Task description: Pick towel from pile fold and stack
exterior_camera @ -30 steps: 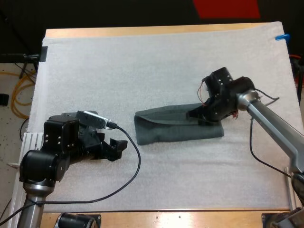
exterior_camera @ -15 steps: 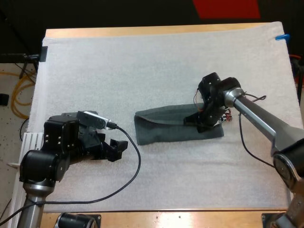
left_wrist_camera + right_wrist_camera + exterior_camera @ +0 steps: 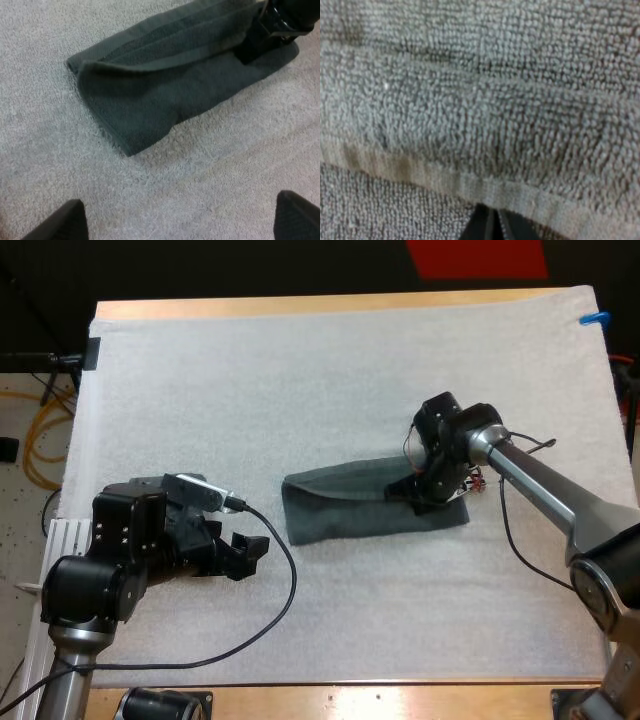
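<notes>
Right hand [image 3: 418, 496] edged left, clamped on towel [image 3: 340, 510] hem; left hand [image 3: 250, 555] spread, empty; towel looks limp; take corners.

Towel [image 3: 360, 508] lies on the mat [image 3: 300, 390], long axis left-right. My right tool [image 3: 418, 492] sits at its right end, probably pinching the top fold. My left tool [image 3: 250, 552] is left of it, apart.

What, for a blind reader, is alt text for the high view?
A dark grey-green towel, folded into a long strip, lies on the white mat, its right end pinched by the right claw. The left claw sits open, clear of it.
</notes>
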{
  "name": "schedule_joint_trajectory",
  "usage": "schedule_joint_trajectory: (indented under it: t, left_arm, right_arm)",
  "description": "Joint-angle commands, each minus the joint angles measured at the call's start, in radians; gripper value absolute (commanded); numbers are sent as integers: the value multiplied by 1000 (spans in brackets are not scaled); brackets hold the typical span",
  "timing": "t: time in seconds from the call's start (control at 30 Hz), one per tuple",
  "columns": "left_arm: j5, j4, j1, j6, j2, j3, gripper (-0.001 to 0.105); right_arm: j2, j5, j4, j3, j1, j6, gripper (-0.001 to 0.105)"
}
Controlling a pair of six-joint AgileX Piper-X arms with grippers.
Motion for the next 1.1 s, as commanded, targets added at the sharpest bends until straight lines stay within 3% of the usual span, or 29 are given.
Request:
schedule_joint_trajectory:
  t: [0.0,0.37,0.53,0.73,0.93,0.97,1.07]
  left_arm:
    - [8,0,-4,-3,-5,-6,72]
    - [27,0,-4,-3,-5,-6,72]
    - [26,0,-4,-3,-5,-6,72]
    - [26,0,-4,-3,-5,-6,72]
    - [26,0,-4,-3,-5,-6,72]
    - [26,0,-4,-3,-5,-6,72]
    - [27,0,-4,-3,-5,-6,72]
  right_arm:
    - [22,35,-49,-2,1,4,0]
    - [22,84,-203,-16,1,89,0]
    - [22,163,-261,-47,1,89,0]
    - [-17,278,-266,-83,1,89,0]
    - [-139,246,-213,-83,-6,80,0]
    - [-150,231,-206,-83,-9,80,1]
    - [-217,153,-159,-83,-27,76,20]
